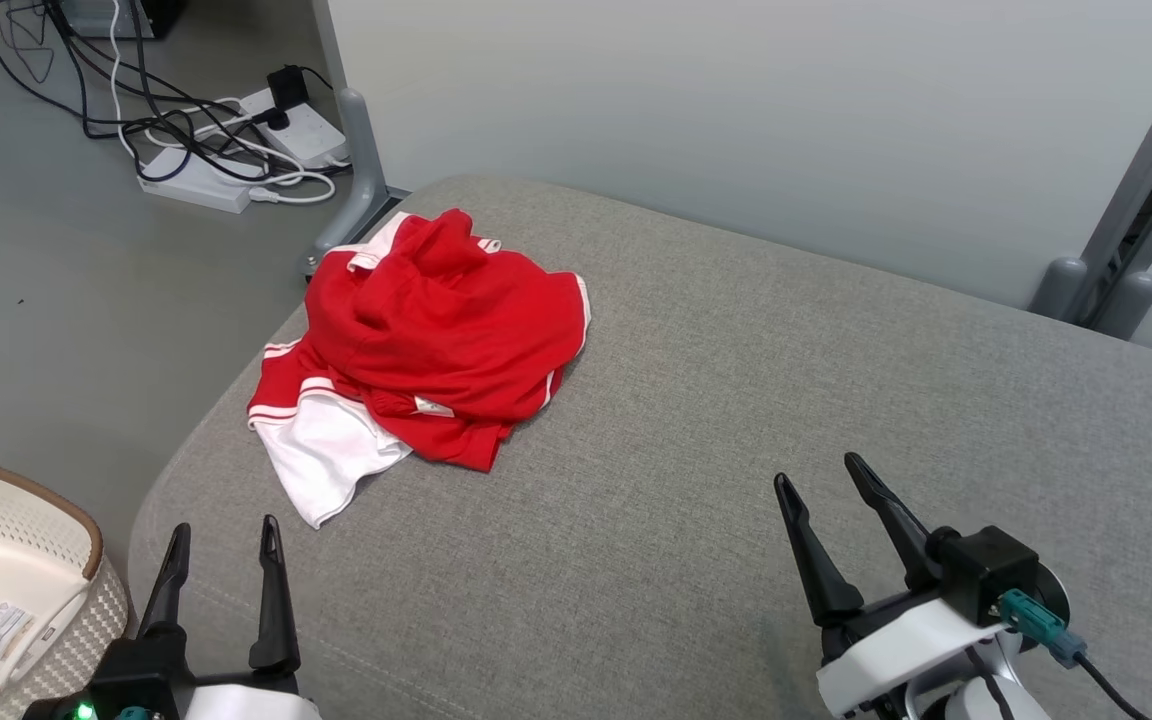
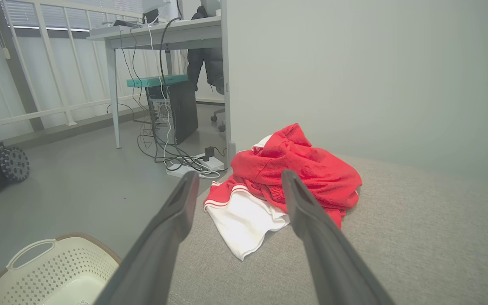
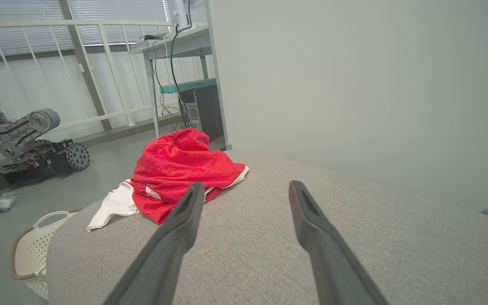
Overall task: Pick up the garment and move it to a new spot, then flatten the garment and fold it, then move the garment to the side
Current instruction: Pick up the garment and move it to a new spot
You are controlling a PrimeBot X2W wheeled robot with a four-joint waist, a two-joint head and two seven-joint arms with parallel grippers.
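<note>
1. Garment (image 1: 436,330): red top w/ white bits, in a crumpled heap on the grey cushion (image 1: 736,420), near its far left corner. One white part lies flat, sticking out toward me.
2. My left gripper (image 1: 224,526): low at the left in head view, over the cushion's near edge. Fingers spread wide apart, nothing betw. them. Not touching the heap.
3. My right gripper (image 1: 818,470): low at the right. Fingers also wide apart, holding nothing, well apart from the heap.
4. Head view looks down from on top, so I see the heap's whole shape. It also shows white power strips (image 1: 236,160) w/ black & white wires (image 1: 86,90) on the floor (image 1: 56,300) past the cushion's corner.
5. Left wrist view looks from the side. The heap stands up like a little hill straight ahead, white part in front. Behind it are a desk (image 2: 163,36) & a dark computer box (image 2: 178,110) under it.
6. Right wrist view: heap is ahead & to the left of my fingers. A wheeled machine (image 3: 28,148) w/ black toothed wheels sits on the floor.
7. Basket (image 1: 6,560): white w/ holes & a brown rim, on the floor by the cushion's near left corner, near my left gripper.
</note>
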